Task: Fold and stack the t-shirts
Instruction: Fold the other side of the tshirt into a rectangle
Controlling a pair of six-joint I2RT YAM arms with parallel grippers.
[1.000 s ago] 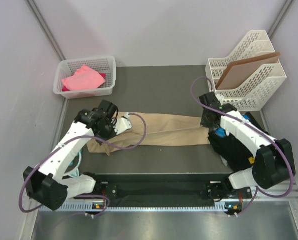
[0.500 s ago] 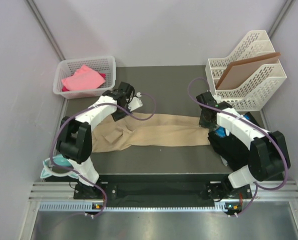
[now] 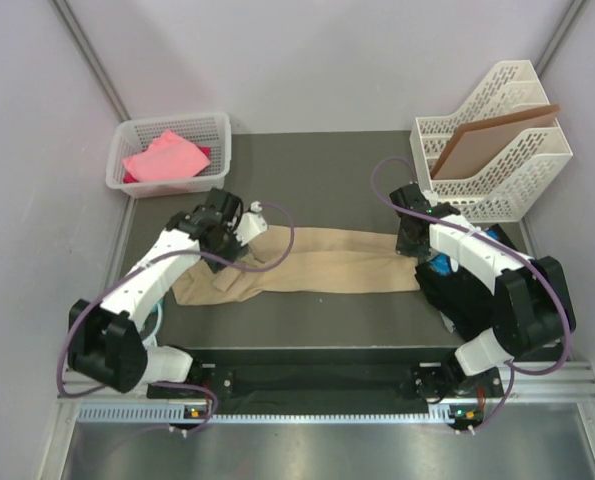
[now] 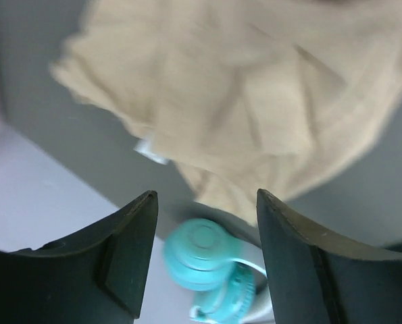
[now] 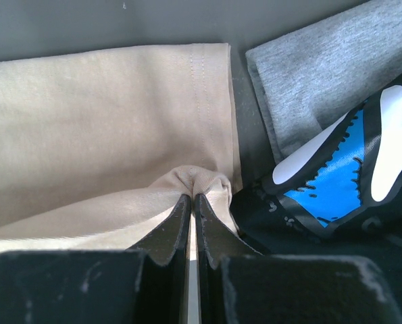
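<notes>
The tan t-shirt (image 3: 322,262) lies stretched across the table in a long band, its left end rumpled. My left gripper (image 3: 241,226) hovers open over that left end with nothing between its fingers. In the left wrist view the left gripper (image 4: 205,196) looks down on the tan cloth (image 4: 241,101) and its white label (image 4: 150,150). My right gripper (image 3: 410,238) is shut on the shirt's right end. The right wrist view shows this gripper (image 5: 190,197) pinching a bunched fold of tan cloth (image 5: 106,115). A pink t-shirt (image 3: 163,157) lies in the basket.
A pile of black and blue shirts (image 3: 459,290) lies beside the right arm, with black-blue print (image 5: 336,182) and grey cloth (image 5: 315,74) next to the pinched fold. White basket (image 3: 220,135) back left. White file rack (image 3: 522,165) with brown board (image 3: 487,140) back right. A teal round object (image 4: 207,260) sits off the table's left edge.
My left gripper has opened and let go of the tan shirt's left end, swinging toward the back and then partway forward again. The right gripper still holds its fold.
</notes>
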